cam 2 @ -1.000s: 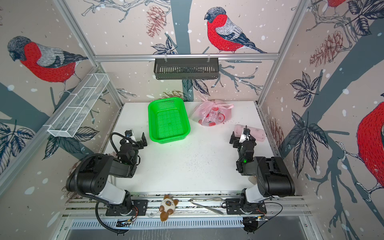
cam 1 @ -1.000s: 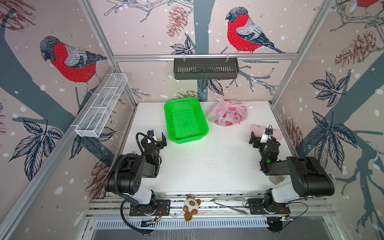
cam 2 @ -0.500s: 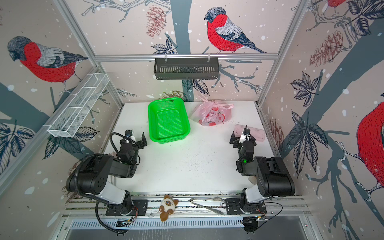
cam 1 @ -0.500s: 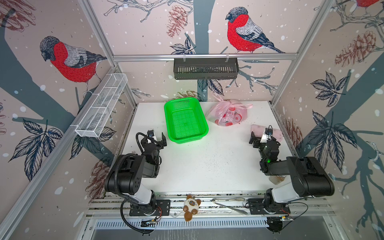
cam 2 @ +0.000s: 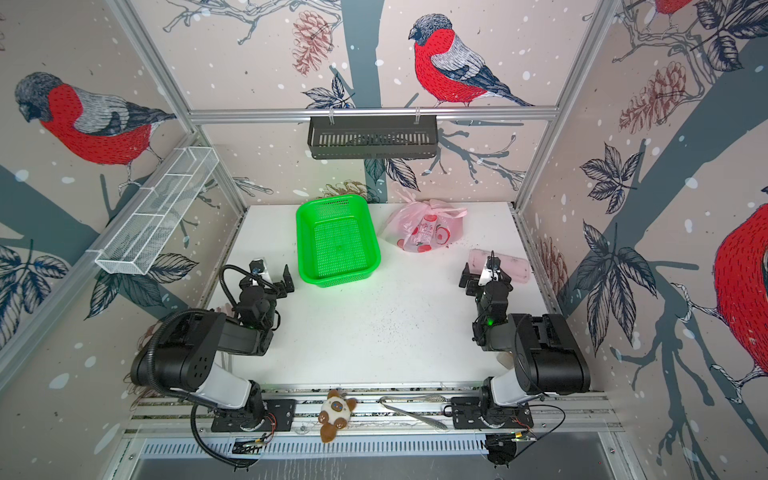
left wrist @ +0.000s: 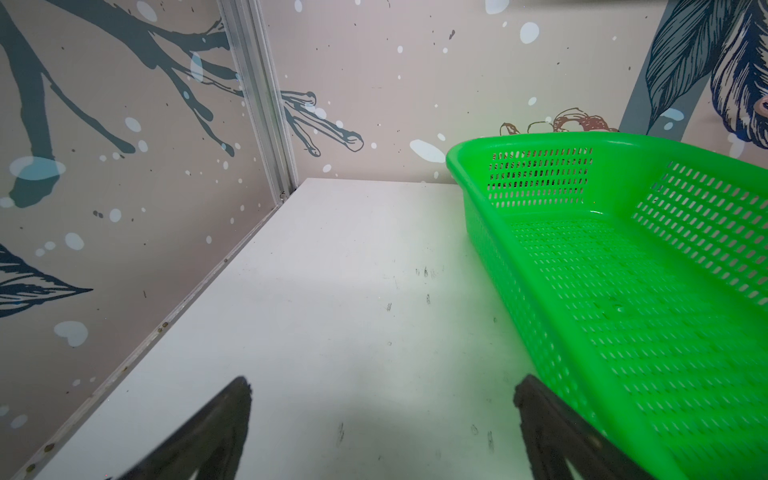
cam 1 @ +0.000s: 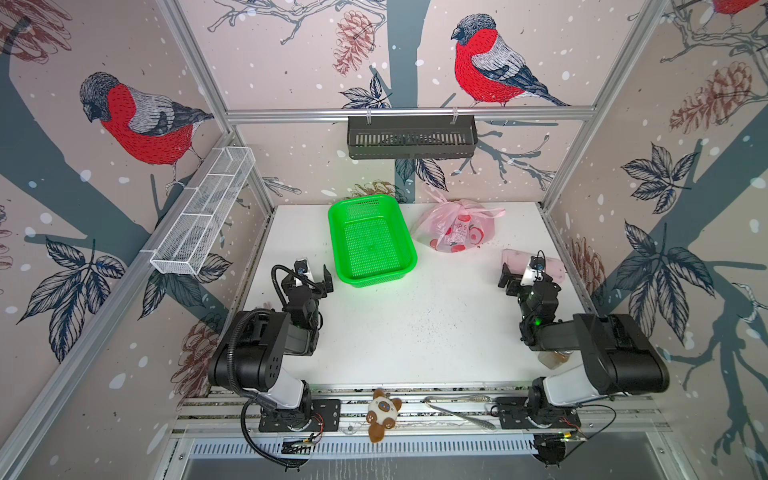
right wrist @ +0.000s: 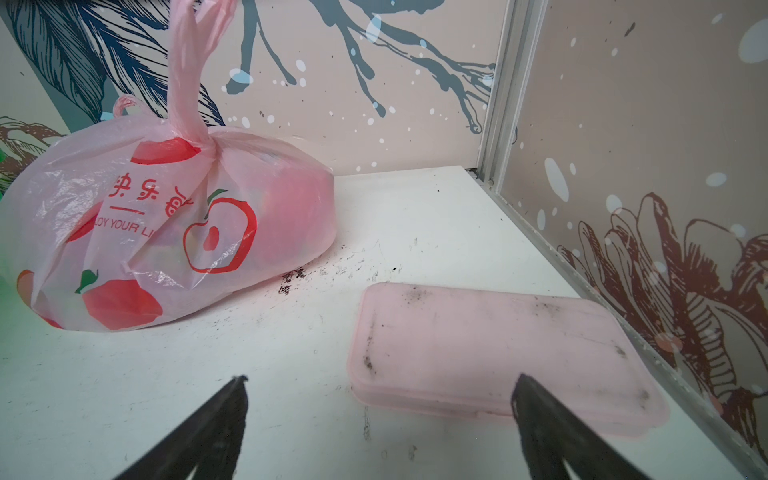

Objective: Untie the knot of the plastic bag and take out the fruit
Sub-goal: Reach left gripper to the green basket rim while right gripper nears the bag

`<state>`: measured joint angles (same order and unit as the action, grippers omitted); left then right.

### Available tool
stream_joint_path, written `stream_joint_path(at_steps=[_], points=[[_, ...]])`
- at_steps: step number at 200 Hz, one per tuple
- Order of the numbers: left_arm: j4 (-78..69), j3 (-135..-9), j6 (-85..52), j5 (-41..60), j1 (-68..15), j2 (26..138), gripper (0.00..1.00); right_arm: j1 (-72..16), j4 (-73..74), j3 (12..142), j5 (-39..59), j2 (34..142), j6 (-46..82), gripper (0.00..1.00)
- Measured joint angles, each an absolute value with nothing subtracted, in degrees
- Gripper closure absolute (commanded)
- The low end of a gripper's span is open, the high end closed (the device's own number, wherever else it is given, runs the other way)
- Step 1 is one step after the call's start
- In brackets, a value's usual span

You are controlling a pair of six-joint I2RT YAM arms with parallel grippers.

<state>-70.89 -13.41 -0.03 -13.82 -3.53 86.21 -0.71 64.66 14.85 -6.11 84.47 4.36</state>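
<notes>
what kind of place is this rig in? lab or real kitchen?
Likely a lab robot cell: left arm and right arm bolted to a rail beside a white table, an aluminium frame lined with bird wallpaper, staged props like the plastic bag and green basket.

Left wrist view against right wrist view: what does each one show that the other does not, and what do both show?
Only the left wrist view: the inside of the green basket, empty, beside the left gripper. Only the right wrist view: the plastic bag, its knot tied, and a flat pink case ahead of the right gripper. Both: the white table, patterned walls, and open jaws holding nothing.
</notes>
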Motion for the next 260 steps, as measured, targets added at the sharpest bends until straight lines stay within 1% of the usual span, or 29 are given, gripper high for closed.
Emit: stream_joint_path(at_steps=[28,58,72,99,107,126,151,177,205,245,260], points=[[-60.7,-19.2,-1.4,-18.0,-3.5,77.3,0.02,-0.2,51.3,25.5,-9.5,80.6,6.9,0.01],[-45.1,-28.3,-5.2,-26.3,-3.5,70.0,0.02,1.3,32.9,35.0,-15.4,80.2,17.2,0.01],[-38.4,-31.6,-7.4,-28.7,-3.3,67.7,0.02,3.2,25.9,37.9,-15.6,80.2,22.2,0.01],[-25.8,-38.9,-10.4,-27.7,-3.0,66.0,0.02,3.2,15.1,39.8,-12.8,78.7,27.6,0.00],[-21.6,-42.2,-11.4,-26.0,-2.8,66.5,0.02,2.0,12.1,41.0,-11.7,78.2,28.8,0.01],[-13.8,-48.7,-13.5,-23.0,-2.0,69.3,0.02,-2.7,6.7,44.7,-12.4,78.0,28.9,0.01],[-3.7,-57.0,-15.5,-16.6,-1.3,76.4,0.02,-10.7,1.5,48.0,-13.5,77.8,28.5,0.01],[2.6,-62.7,-17.4,-10.5,-1.3,83.4,0.02,-18.3,-2.3,49.8,-15.9,76.9,28.3,0.01],[5.3,-64.2,-19.3,-4.8,-1.3,88.0,0.02,-24.4,-4.9,52.1,-19.0,76.7,28.3,0.01],[5.1,-66.9,-21.1,3.0,-1.3,94.5,0.03,-29.3,-6.5,53.0,-22.6,76.0,28.3,0.01],[5.3,-68.7,-21.6,6.3,-1.3,97.8,0.09,-30.8,-7.2,53.0,-23.5,75.9,28.3,0.01]])
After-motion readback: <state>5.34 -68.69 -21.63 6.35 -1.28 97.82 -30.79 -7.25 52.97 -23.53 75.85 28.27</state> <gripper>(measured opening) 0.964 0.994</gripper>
